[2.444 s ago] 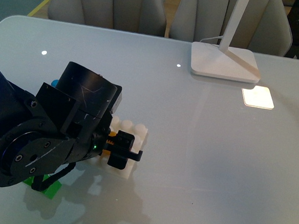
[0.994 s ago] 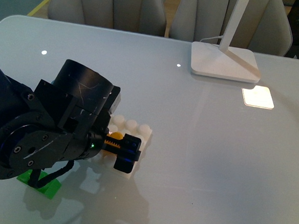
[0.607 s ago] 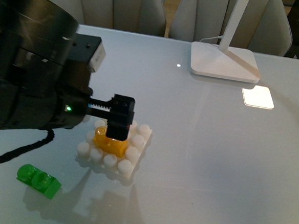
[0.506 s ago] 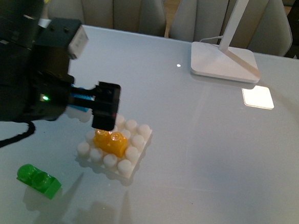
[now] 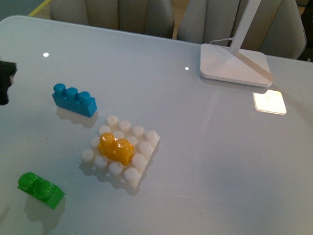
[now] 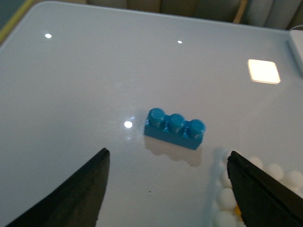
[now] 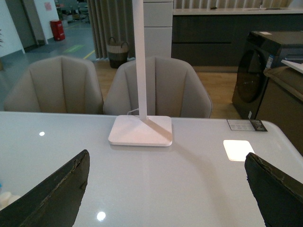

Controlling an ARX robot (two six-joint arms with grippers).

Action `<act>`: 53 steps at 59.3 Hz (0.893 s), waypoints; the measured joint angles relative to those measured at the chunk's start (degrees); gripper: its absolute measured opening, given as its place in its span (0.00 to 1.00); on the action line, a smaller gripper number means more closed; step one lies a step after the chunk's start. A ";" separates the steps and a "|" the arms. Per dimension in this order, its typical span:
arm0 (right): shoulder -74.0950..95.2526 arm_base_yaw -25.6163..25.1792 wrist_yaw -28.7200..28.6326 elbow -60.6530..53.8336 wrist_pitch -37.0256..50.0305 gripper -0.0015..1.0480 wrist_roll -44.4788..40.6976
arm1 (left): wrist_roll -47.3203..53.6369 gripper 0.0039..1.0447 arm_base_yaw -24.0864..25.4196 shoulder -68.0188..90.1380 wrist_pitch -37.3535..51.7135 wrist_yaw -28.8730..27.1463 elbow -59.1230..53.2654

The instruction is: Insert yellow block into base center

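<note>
Front view: four toy pieces lay on the pale glossy table (image 5: 222, 170). There was one yellow block (image 5: 116, 148), one base (image 5: 144, 135), one blue brick (image 5: 74, 99) and one green brick (image 5: 41, 189). One white lamp foot (image 5: 235, 65) stood at the far side, with its stem rising out of frame, and two beige chairs (image 5: 116, 7) sat behind the table.

The yellow block was a glossy yellow-orange brick with two round studs on top, both catching the light. It sat upright in the middle of the base, ringed on all sides by the base's white studs. The base was a white square plate, turned a little askew to the table edge. The blue brick, with three studs, lay just beyond the base toward the far left, apart from it. The green brick, with two studs, lay nearer the robot and left of the base, also apart.

The left gripper (image 6: 165, 189) had its two dark fingers (image 6: 75, 194) spread wide with nothing between them. In the left wrist view the blue brick showed between them, the base's studs lay beside one finger, and only a sliver of yellow showed there. In the front view a dark part of that arm showed only at the left edge, well apart from the yellow block.

The right gripper (image 7: 165, 189) was likewise spread wide and held nothing, facing the lamp foot and the chairs; the yellow block was out of its view.
</note>
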 joint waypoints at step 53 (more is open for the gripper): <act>-0.02 0.00 -0.02 0.00 0.00 0.92 0.00 | 1.07 0.02 3.76 -54.16 -28.81 3.21 -13.33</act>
